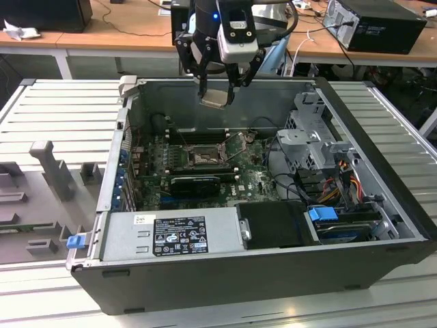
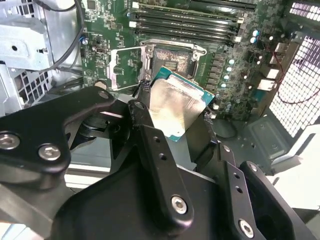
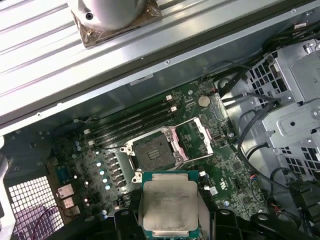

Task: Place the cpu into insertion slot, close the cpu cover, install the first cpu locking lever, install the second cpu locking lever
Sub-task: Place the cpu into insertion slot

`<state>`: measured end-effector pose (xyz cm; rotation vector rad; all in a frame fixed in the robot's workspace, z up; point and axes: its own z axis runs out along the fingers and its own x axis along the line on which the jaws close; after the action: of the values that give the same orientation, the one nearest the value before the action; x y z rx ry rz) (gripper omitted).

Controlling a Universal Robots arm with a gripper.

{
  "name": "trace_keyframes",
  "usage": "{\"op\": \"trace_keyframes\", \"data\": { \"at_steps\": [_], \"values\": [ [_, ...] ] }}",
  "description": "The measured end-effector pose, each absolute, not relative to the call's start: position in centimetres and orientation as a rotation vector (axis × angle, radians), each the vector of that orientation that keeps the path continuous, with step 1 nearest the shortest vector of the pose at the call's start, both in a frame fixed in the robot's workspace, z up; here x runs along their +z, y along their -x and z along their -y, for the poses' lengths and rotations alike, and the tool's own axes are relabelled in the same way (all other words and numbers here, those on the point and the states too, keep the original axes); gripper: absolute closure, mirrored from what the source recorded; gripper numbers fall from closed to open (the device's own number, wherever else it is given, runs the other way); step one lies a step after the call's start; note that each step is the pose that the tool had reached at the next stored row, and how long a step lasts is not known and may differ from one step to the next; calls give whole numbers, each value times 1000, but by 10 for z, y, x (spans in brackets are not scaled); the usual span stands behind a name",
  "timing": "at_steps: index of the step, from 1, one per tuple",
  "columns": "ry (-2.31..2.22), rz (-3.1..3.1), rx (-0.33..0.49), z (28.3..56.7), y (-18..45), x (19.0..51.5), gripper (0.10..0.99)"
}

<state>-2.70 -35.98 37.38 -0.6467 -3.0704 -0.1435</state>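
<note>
On a ribbed grey tabletop (image 1: pixel 54 109) lies an open computer case (image 1: pixel 273 273), and above it the claw (image 1: pixel 217 90) is clamped on the cpu (image 1: pixel 214 100), held well clear of the bare insertion slot (image 1: pixel 202 158), whose cpu cover (image 3: pixel 196 141) stands flipped open.

One cpu (image 3: pixel 170 205), one insertion slot (image 3: pixel 150 150), one cpu cover (image 3: pixel 202 136) and one gripper (image 1: pixel 217 94). One green circuit board (image 1: pixel 252 181) carries eight long memory slots (image 2: pixel 185 22) — all in one computer case (image 1: pixel 225 273). Two blue plastic clips (image 1: pixel 322 214) — no more.
</note>
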Motion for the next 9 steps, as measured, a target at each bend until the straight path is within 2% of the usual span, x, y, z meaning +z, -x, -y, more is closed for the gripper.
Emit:
{"op": "trace_keyframes", "data": {
  "at_steps": [9],
  "values": [
    [745,3051,-144,360,27,373,557]
  ]
}}
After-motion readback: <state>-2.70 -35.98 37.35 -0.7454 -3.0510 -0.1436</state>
